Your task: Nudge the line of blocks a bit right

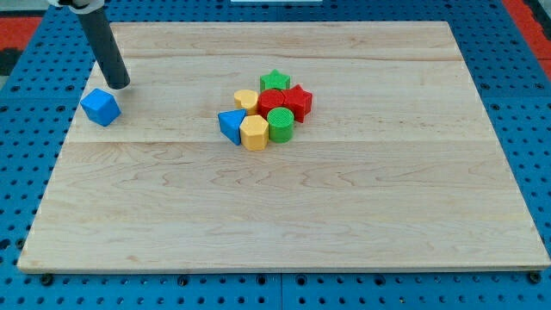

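My tip [120,85] rests on the board at the upper left, just above and slightly right of a lone blue cube [101,107]. Near the centre is a tight cluster: a green star [275,82] at the top, a yellow block [246,99], a red block [270,101], a red star [298,102], a green cylinder [281,124], a yellow hexagon [254,133] and a blue triangle [231,126] at the cluster's left. The tip is far left of the cluster.
The wooden board [284,224] lies on a blue pegboard table [26,129]. The dark rod [103,43] rises from the tip toward the view's top left.
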You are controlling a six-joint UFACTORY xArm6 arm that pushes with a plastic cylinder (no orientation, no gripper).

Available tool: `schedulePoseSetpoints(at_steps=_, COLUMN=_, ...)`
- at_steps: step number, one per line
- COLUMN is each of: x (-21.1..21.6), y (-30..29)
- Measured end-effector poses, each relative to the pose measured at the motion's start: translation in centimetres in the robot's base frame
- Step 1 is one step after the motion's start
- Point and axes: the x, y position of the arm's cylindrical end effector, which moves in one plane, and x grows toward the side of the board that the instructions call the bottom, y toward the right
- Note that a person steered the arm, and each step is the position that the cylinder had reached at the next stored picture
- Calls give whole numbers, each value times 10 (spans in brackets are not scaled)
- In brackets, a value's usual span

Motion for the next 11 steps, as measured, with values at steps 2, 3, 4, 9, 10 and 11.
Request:
schedulePoseSetpoints(at_steps=2, x=-2, y=6)
schedulePoseSetpoints(at_steps=3, x=-11, y=9)
schedulePoseSetpoints(at_steps=4, x=-27, y=55)
schedulePoseSetpoints(at_steps=9, x=-20, y=88)
schedulePoseSetpoints(at_steps=10, x=-5, y=97)
schedulePoseSetpoints(at_steps=11, x=10, y=114)
